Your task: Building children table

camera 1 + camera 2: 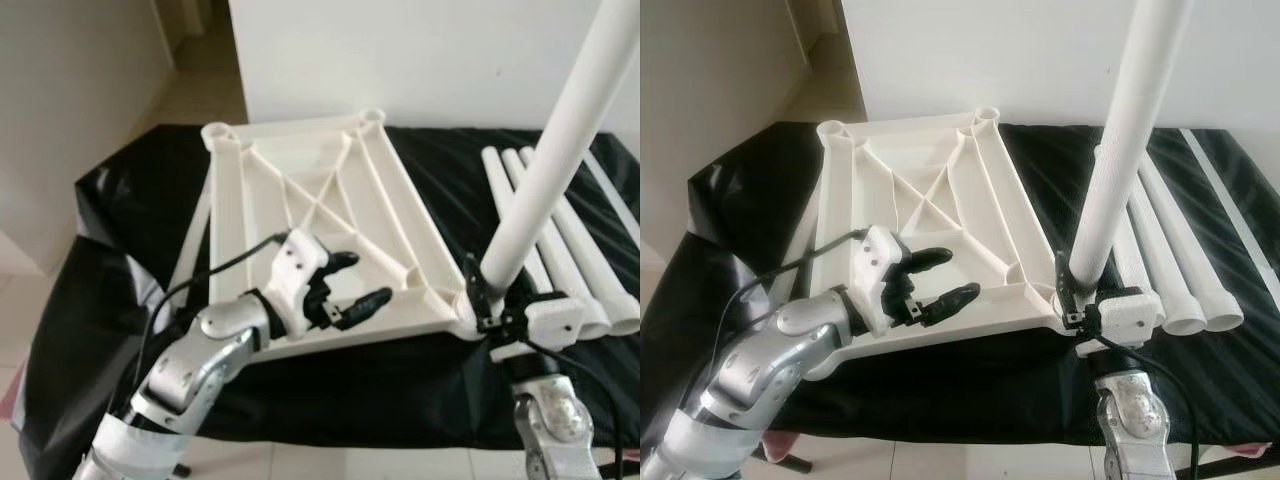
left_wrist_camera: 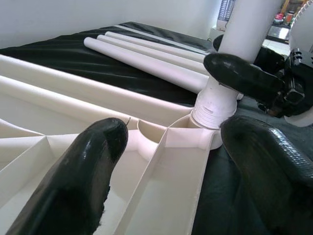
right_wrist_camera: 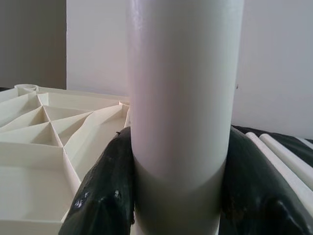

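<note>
I have the white tabletop [image 1: 310, 210] lying upside down, ribbed underside up, on the desk [image 1: 120, 230], which is covered in black sheeting. My right gripper [image 1: 495, 300] has its fingers closed around the base of one white leg [image 1: 545, 165], which stands nearly upright, leaning slightly, in the corner socket [image 2: 211, 110] nearest that arm. My left gripper [image 1: 350, 280] hovers over the near edge of the tabletop with its fingers spread wide, holding nothing, pointed toward that same socket. Three spare legs [image 1: 575, 260] lie side by side on the desk just beside the tabletop on my right.

Step in hand, by my judgement: seating the first leg. The next move calls for straightening the leg and pressing it fully home, with the left gripper bracing the tabletop against sliding.
</note>
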